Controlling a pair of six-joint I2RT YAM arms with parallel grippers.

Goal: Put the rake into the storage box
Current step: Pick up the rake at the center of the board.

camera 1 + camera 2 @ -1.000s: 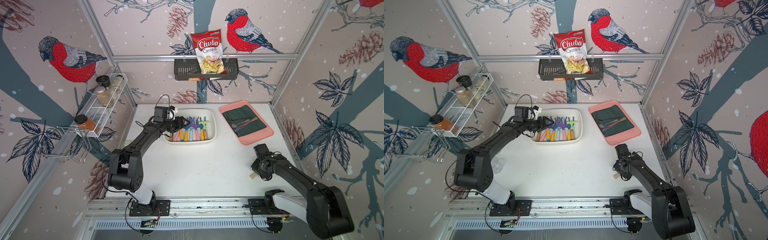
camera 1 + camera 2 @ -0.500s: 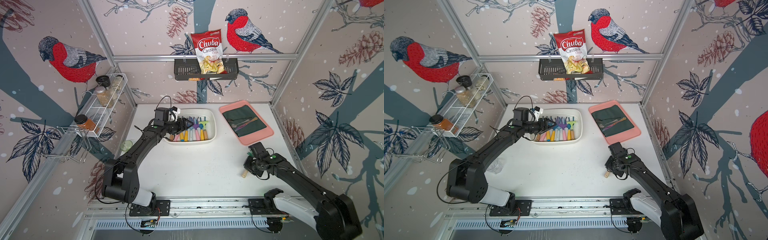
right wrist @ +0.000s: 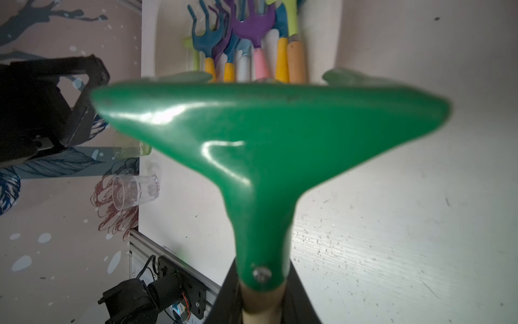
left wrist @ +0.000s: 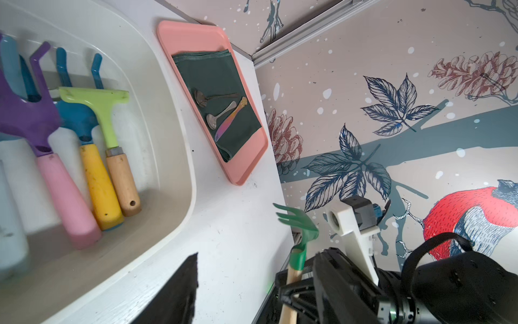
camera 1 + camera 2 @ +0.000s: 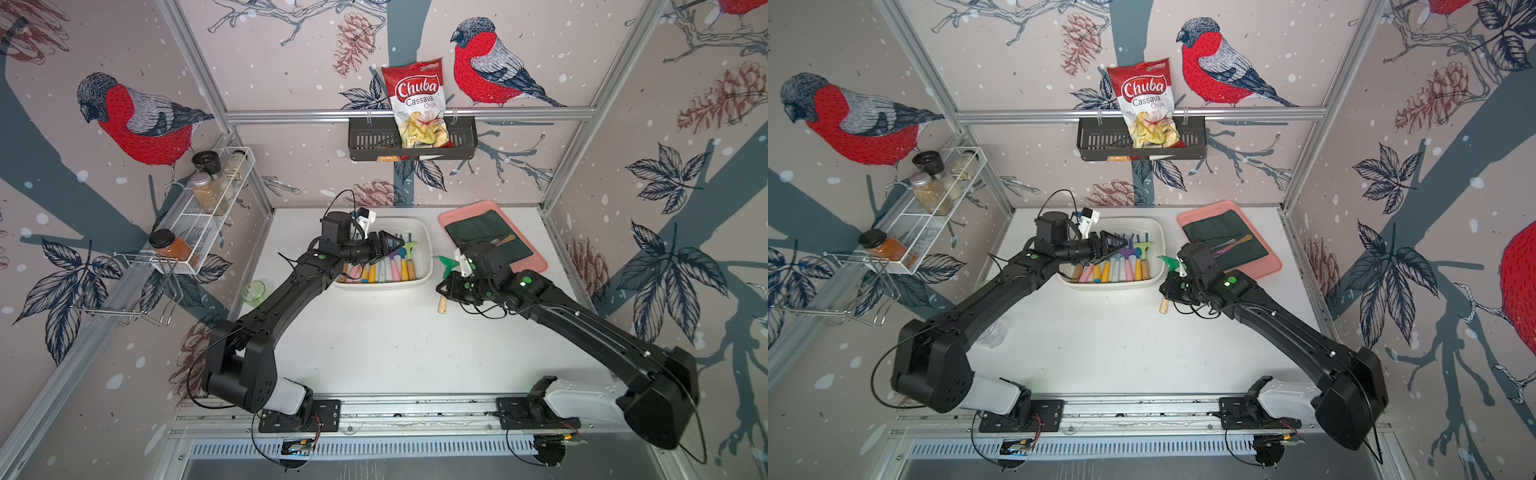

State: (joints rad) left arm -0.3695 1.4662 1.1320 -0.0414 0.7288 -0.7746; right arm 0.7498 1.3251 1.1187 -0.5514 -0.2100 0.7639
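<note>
The rake [image 5: 446, 265] has a green head and a wooden handle. My right gripper [image 5: 451, 287] is shut on that handle and holds it off the table, just right of the storage box [image 5: 430, 266]. The right wrist view shows the rake head [image 3: 266, 126] up close, with the jaws clamped on the handle below it. The storage box [image 5: 1160, 253] is a white tub that holds several colourful hand tools [image 4: 98, 179]. My left gripper [image 5: 394, 243] hangs open over the tub's middle, holding nothing. The left wrist view shows the rake [image 4: 297, 221] beyond the box rim [image 4: 190, 168].
A pink tray [image 5: 536, 262] with dark cloth and spoons lies right of the rake. A green cup [image 5: 253, 291] and a clear cup [image 5: 994, 332] stand by the left wall. A black basket [image 5: 365, 141] with a chip bag and a spice rack [image 5: 208, 208] hang on the walls.
My right gripper closed on the rake's handle, lifted it from the front right of the table and carried it towards the storage box. The left gripper stayed open over the box.
</note>
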